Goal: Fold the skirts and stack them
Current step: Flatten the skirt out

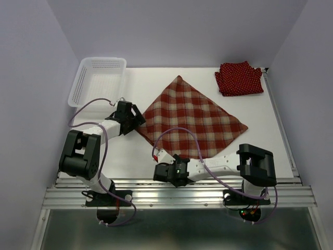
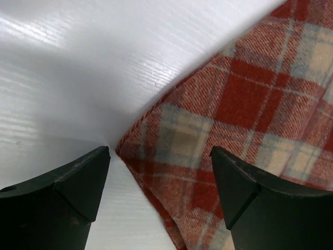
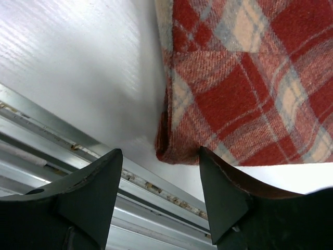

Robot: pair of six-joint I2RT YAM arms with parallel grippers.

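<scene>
Red-and-cream plaid skirt [image 1: 195,117], dark red white-dotted skirt [image 1: 239,78], white lattice basket [image 1: 78,91], white table [image 1: 260,140]

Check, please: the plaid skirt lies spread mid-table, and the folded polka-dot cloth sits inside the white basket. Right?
Not inside: the top view shows the folded polka-dot cloth on the table's far right corner, away from the white basket at far left. The plaid skirt does lie spread mid-table.

Left tool [image 2: 160,153], right tool [image 3: 160,152]: jaws apart
</scene>
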